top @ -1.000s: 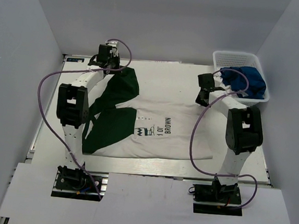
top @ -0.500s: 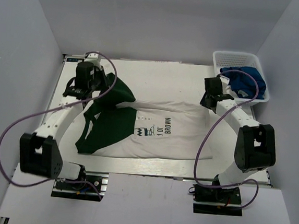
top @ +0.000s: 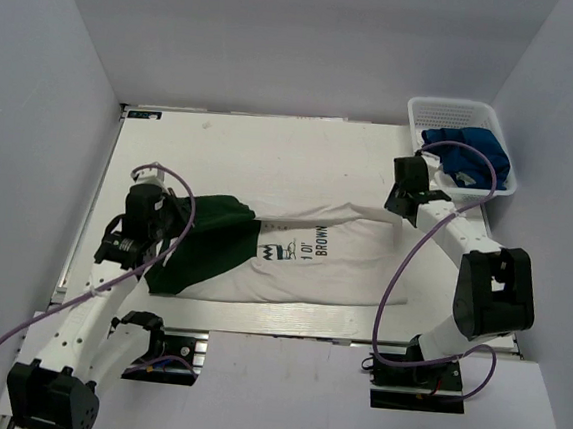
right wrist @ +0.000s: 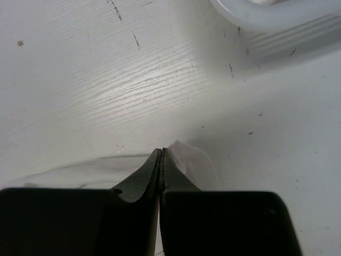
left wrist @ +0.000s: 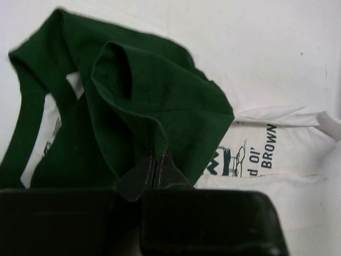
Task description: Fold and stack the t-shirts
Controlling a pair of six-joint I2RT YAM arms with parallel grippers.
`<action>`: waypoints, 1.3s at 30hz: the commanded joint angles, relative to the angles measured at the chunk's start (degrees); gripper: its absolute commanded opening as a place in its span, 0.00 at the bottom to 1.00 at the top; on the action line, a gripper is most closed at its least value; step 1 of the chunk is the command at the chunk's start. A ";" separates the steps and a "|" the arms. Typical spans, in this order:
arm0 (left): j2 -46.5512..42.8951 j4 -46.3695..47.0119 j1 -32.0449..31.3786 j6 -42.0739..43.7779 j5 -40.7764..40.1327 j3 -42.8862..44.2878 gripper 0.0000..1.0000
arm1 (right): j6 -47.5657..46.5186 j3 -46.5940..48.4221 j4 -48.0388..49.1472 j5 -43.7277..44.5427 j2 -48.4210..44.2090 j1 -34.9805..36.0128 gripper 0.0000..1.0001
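Left gripper (left wrist: 155, 160) clamped on green sleeve (left wrist: 160, 101) of shirt (top: 312, 267), right gripper (right wrist: 161, 154) clamped on white edge (right wrist: 194, 157). Match your heights, pull taut, lay fold flat.

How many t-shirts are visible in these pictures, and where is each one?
2. A white shirt with green sleeves lies on the table; a blue shirt is bunched in the basket at the far right. Others may be hidden under it.
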 commanded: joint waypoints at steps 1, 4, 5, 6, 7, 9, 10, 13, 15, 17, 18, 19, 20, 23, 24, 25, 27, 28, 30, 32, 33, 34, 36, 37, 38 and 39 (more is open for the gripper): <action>-4.07 -6.40 -0.19 -6.69 -1.85 -3.31 0.00 | 0.45 -2.37 1.06 -0.32 -4.42 -0.05 0.00; -6.10 -10.71 -0.19 -11.09 -3.52 -4.81 0.00 | 0.81 -5.18 0.18 1.08 -7.41 -0.31 0.00; -7.67 -11.67 -0.19 -11.88 -3.52 -4.81 0.00 | 1.15 -5.80 -0.26 1.69 -7.94 -0.40 0.00; -8.47 -13.69 -0.19 -12.59 -4.13 -4.81 0.00 | 1.16 -7.19 -0.87 1.70 -8.47 -0.40 0.00; -9.26 -14.58 -0.19 -13.64 -4.14 -5.42 0.00 | 1.24 -7.64 -1.23 1.35 -9.52 -0.40 0.00; -11.36 -17.90 -0.19 -15.31 -5.02 -5.43 0.00 | 2.03 -9.57 -1.67 0.82 -10.93 -0.40 0.00; -11.99 -18.88 -0.19 -17.06 -5.63 -5.95 0.00 | 2.21 -10.02 -1.67 0.64 -12.16 -0.40 0.00; -13.05 -22.82 -0.19 -22.50 -6.86 -5.95 0.00 | 2.47 -11.95 -1.93 1.69 -13.13 -0.48 0.00; -13.66 -25.12 -0.19 -25.24 -8.79 -6.48 0.00 | 2.56 -12.48 -2.29 2.48 -13.22 -0.66 0.00; -13.66 -26.98 -0.19 -29.09 -9.93 -6.48 0.00 | 2.48 -13.44 -2.46 3.02 -13.22 -0.84 0.00; -13.66 -28.20 -0.19 -30.60 -10.46 -6.48 0.00 | 2.56 -13.62 -2.29 2.93 -13.31 -0.92 0.00; -13.66 -29.51 -0.19 -31.74 -10.47 -7.00 0.00 | 2.74 -14.67 -2.37 2.23 -13.31 -0.75 0.00; -12.79 -30.13 -0.19 -33.32 -11.60 -7.01 0.00 | 3.52 -15.03 -2.29 2.05 -13.14 -1.18 0.00; -9.72 -33.30 -0.19 -36.40 -12.13 -6.48 0.00 | 5.02 -15.64 -4.47 1.35 -13.22 -1.19 0.00; -8.75 -34.70 -0.71 -37.46 -13.01 -4.65 0.00 | 5.28 -15.99 -5.35 1.34 -12.96 -1.10 0.00; -7.18 -36.10 -0.72 -38.08 -13.71 -3.77 0.03 | 5.64 -16.35 -6.15 1.87 -14.00 -1.10 0.08; -5.85 -40.23 -0.72 -39.14 -15.38 -0.69 0.82 | 6.69 -17.93 -9.31 3.09 -16.90 -1.36 0.83; -5.32 -41.38 -0.72 -39.14 -15.39 0.36 1.00 | 8.00 -18.37 -10.45 3.97 -17.61 -1.28 0.90; -4.52 -44.46 -0.10 -39.14 -16.00 3.60 1.00 | 7.58 -18.37 -12.48 3.11 -19.80 -1.36 0.90; -4.52 -44.30 -0.10 -37.65 -17.58 6.59 1.00 | 6.96 -17.32 -12.22 1.35 -21.74 -1.45 0.90; -4.52 -43.25 -0.10 -35.99 -17.59 7.22 1.00 | 6.70 -16.53 -10.56 -0.74 -22.71 -1.28 0.90; -4.52 -41.58 -0.10 -34.84 -18.11 7.23 1.00 | 6.26 -15.57 -9.94 -1.98 -23.15 -1.19 0.90; -4.35 -33.60 -0.10 -30.20 -16.81 7.23 1.00 | 2.24 -14.51 -4.61 -11.26 -23.68 -0.66 0.90; -3.48 -30.52 -0.10 -28.43 -15.58 7.23 1.00 | 1.52 -14.33 -2.83 -14.36 -23.68 -0.49 0.90; -2.08 -24.66 -0.10 -26.68 -14.00 7.23 1.00 | 0.81 -14.41 -1.25 -16.82 -22.99 -0.22 0.90; -0.23 -22.26 -0.10 -25.53 -12.50 7.23 1.00 | -1.02 -14.50 2.86 -23.11 -22.63 0.91 0.90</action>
